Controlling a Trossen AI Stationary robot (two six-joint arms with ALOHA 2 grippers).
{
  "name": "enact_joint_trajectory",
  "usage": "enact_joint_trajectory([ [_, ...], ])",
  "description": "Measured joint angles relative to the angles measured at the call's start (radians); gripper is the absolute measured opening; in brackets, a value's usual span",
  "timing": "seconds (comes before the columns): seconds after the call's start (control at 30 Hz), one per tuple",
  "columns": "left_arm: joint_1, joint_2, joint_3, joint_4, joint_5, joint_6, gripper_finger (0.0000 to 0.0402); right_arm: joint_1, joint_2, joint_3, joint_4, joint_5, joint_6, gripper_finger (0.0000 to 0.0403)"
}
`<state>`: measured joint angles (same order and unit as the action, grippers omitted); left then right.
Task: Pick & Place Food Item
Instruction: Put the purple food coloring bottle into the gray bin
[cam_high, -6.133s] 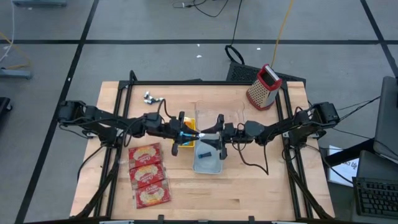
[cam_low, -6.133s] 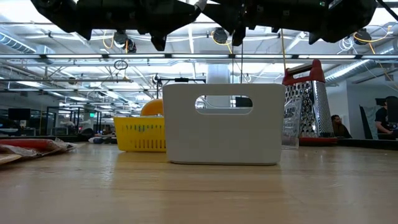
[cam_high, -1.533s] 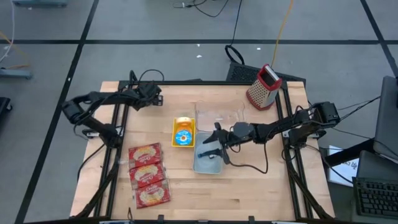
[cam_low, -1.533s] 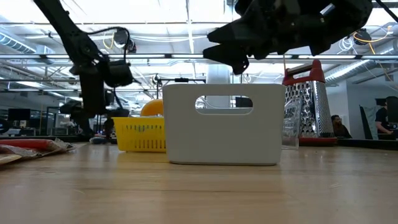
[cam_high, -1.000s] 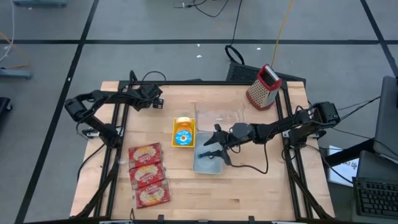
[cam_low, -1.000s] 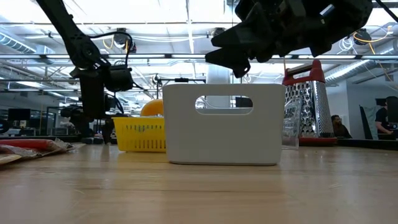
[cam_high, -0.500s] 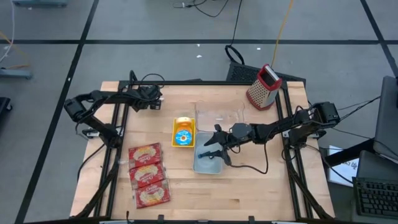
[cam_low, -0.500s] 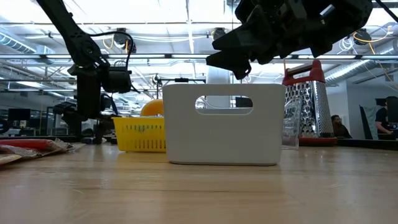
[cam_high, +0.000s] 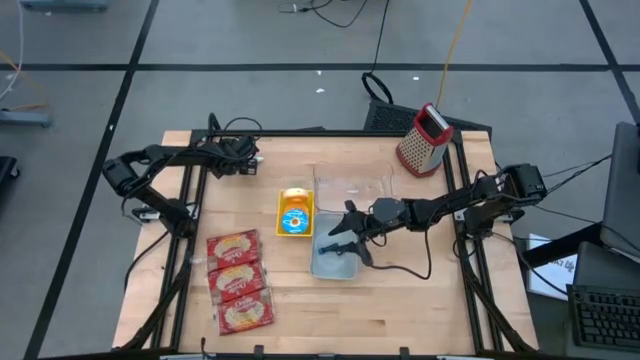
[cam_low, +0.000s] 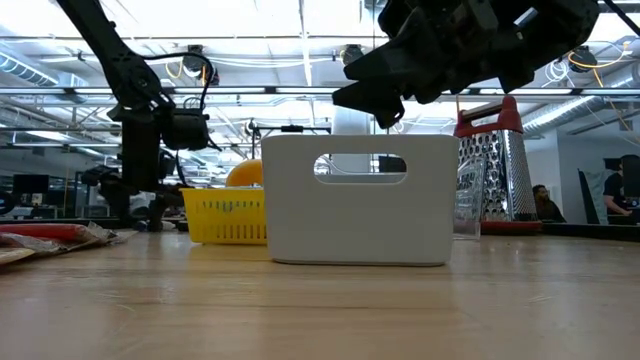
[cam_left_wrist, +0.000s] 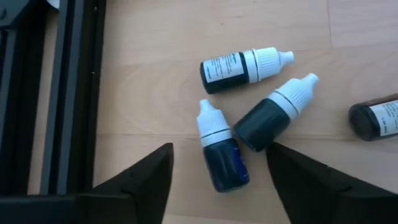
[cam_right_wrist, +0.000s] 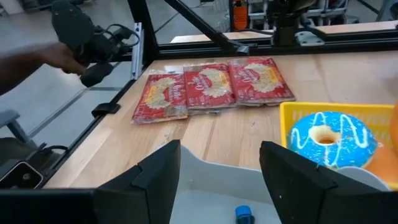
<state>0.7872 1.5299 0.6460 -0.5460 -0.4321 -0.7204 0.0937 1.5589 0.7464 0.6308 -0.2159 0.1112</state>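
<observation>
Several small dark dropper bottles with white caps lie on the table by its far left corner. My left gripper (cam_left_wrist: 219, 163) (cam_high: 243, 160) points steeply down over them, open, one finger on each side of one bottle (cam_left_wrist: 221, 153) without touching it. Two more bottles (cam_left_wrist: 244, 66) (cam_left_wrist: 273, 113) lie just beyond. My right gripper (cam_right_wrist: 219, 168) (cam_high: 343, 235) hovers open above the white bin (cam_high: 333, 258). A blue-iced donut (cam_right_wrist: 328, 139) sits in the yellow basket (cam_high: 294, 212). Three red snack packets (cam_high: 240, 280) lie flat near the front left.
A red-topped metal grater (cam_high: 424, 139) stands at the far right. The black frame rail (cam_left_wrist: 68, 93) runs close beside the bottles. A small blue-capped thing (cam_right_wrist: 242, 213) lies inside the bin. Bare wood shows in front of the bin and along the right.
My left gripper has turned from nearly level to steeply downward over the bottles at the far left corner, having come across and down from near the bin. My right gripper has come down lower over the bin.
</observation>
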Motion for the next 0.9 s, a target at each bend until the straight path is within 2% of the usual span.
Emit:
enact_joint_trajectory([
  [0.17, 0.000, 0.000, -0.001, 0.029, 0.006, 0.007, 0.0200, 0.000, 0.000, 0.000, 0.000, -0.001, 0.000, 0.0208],
  [0.33, 0.000, 0.001, -0.002, 0.048, 0.018, 0.010, 0.0165, 0.000, 0.000, 0.000, 0.000, 0.001, 0.008, 0.0204],
  [0.9, -0.002, 0.001, -0.002, 0.064, 0.044, 0.038, 0.0099, 0.000, 0.000, 0.000, -0.015, 0.001, 0.008, 0.0201],
])
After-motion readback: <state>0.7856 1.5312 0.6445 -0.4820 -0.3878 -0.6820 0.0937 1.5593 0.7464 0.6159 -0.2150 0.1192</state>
